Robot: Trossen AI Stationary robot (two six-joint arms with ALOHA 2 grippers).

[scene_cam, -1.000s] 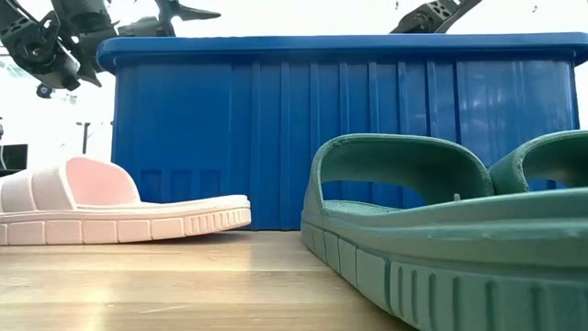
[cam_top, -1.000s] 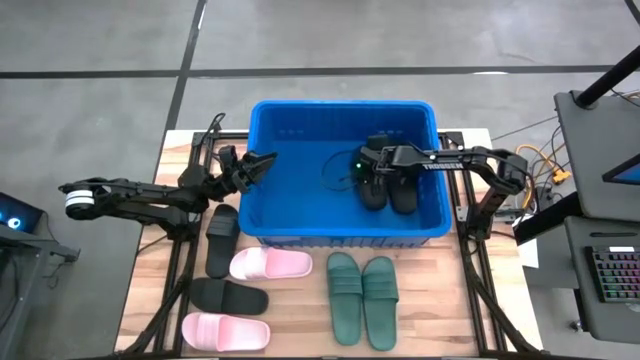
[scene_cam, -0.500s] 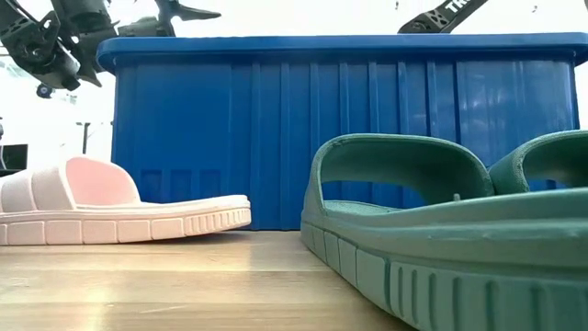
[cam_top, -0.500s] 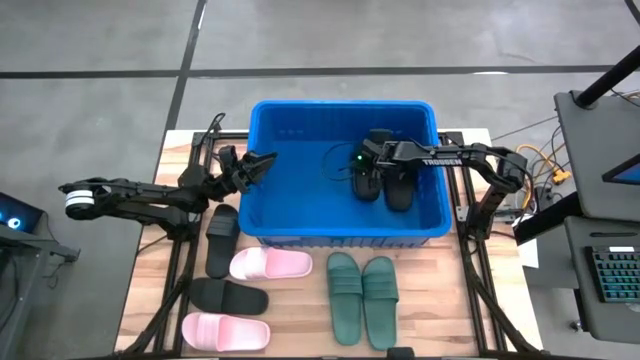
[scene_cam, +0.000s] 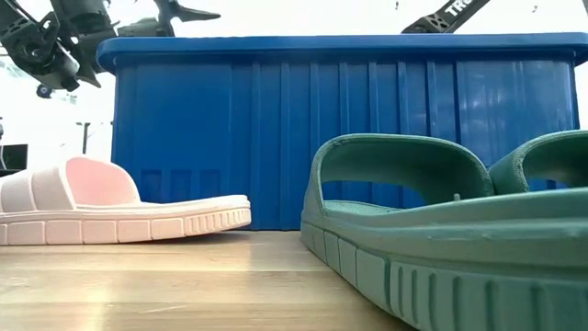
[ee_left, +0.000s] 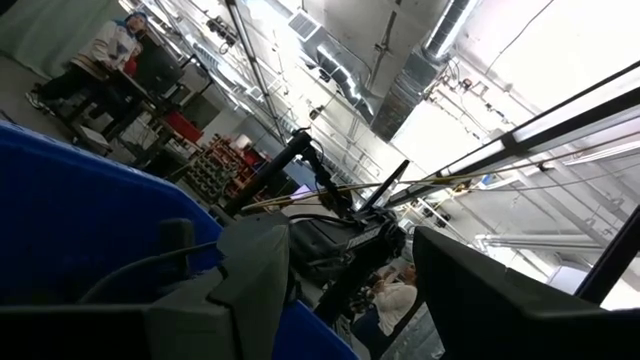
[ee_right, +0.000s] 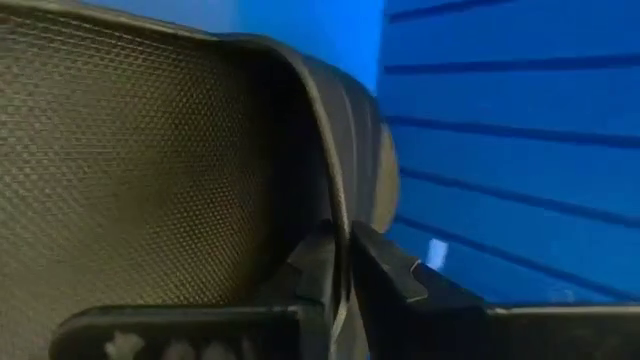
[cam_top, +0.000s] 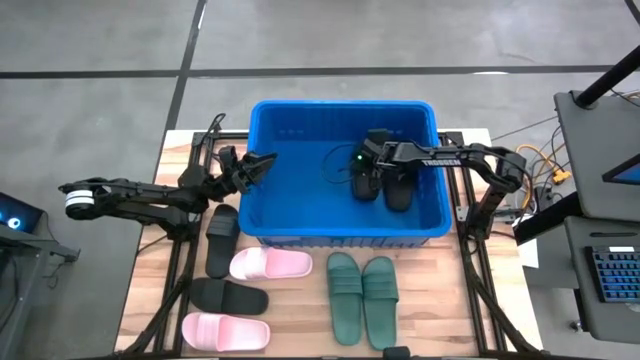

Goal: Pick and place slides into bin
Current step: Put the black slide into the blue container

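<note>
Seen from above, the right gripper point(cam_top: 366, 172) reaches into the blue bin point(cam_top: 290, 225) and pinches the edge of a black slide point(cam_top: 366, 184), a second black slide point(cam_top: 400, 186) lying just beside it on the bin floor; the left gripper point(cam_top: 262, 160) hovers over the bin's left rim with its fingers spread and empty; on the wooden table point(cam_top: 300, 310) in front of the bin wait two more black slides point(cam_top: 221, 240), two pink slides point(cam_top: 271, 264) and two green slides point(cam_top: 362, 297).

At table height, the bin's ribbed wall stands behind a pink slide and a green one; the left arm shows above the rim at upper left.

From the left wrist, only the bin's edge, the right arm and the room beyond appear, with people far off.

From the right wrist, the fingers point(ee_right: 318, 268) are clamped on the thin edge of the black slide's strap.

The likely trouble: the foam edge may cling to the fingers on release, so the slide lifts out again with the arm; or a hasty exit may nudge the neighbouring slide.
</note>
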